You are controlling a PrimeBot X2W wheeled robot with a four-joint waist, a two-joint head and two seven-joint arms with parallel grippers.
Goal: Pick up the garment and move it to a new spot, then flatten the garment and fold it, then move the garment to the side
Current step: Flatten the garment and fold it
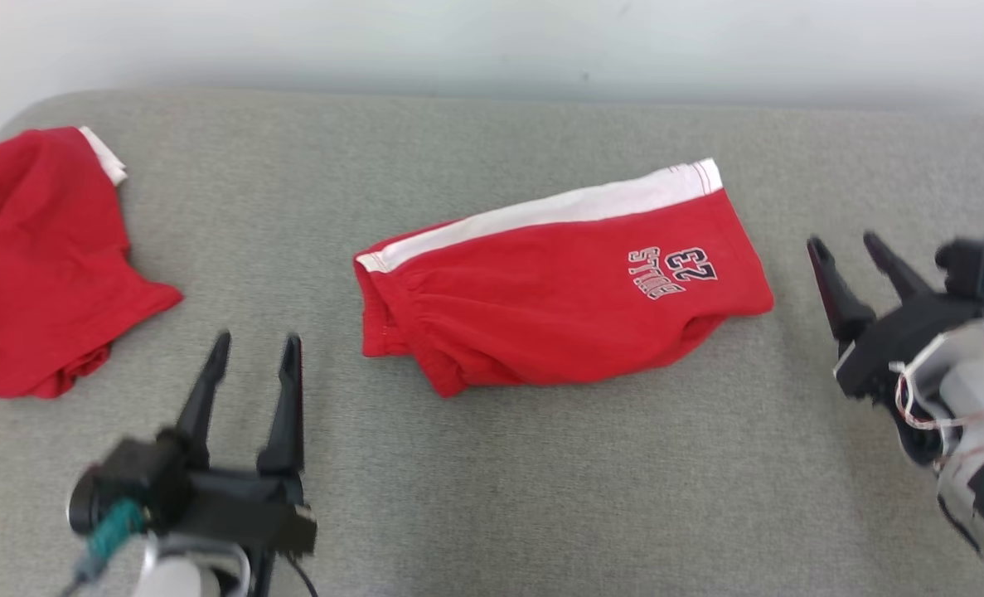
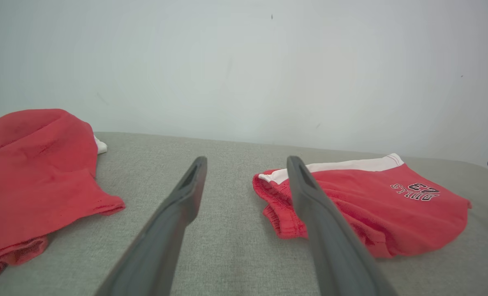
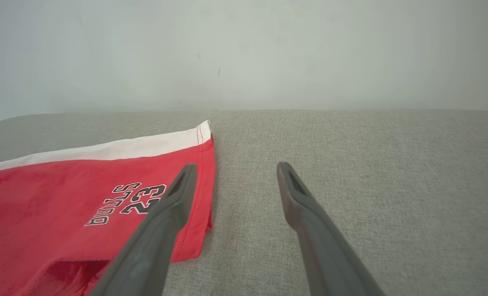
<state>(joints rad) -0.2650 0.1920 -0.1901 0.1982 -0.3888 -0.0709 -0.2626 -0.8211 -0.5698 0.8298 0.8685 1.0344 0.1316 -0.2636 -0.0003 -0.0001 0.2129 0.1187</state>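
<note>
The garment [image 1: 562, 286] is a pair of red shorts with a white side stripe and a "BULLS 23" print, lying folded in the middle of the grey surface [image 1: 492, 497]. In the left wrist view the garment [image 2: 375, 205] lies to the right; in the right wrist view the garment [image 3: 83, 197] lies to the left. My left gripper [image 1: 255, 352] stands open, empty, just left of the shorts' waistband. My right gripper [image 1: 852, 249] is open and empty, a little right of the shorts' hem. Both sets of fingers are apart from the cloth.
A second red garment [image 1: 40, 257] with a white edge lies crumpled at the far left of the grey surface, also in the left wrist view [image 2: 34, 181]. A pale wall [image 1: 492, 41] runs behind the surface. Bare grey fabric stretches in front and to the right.
</note>
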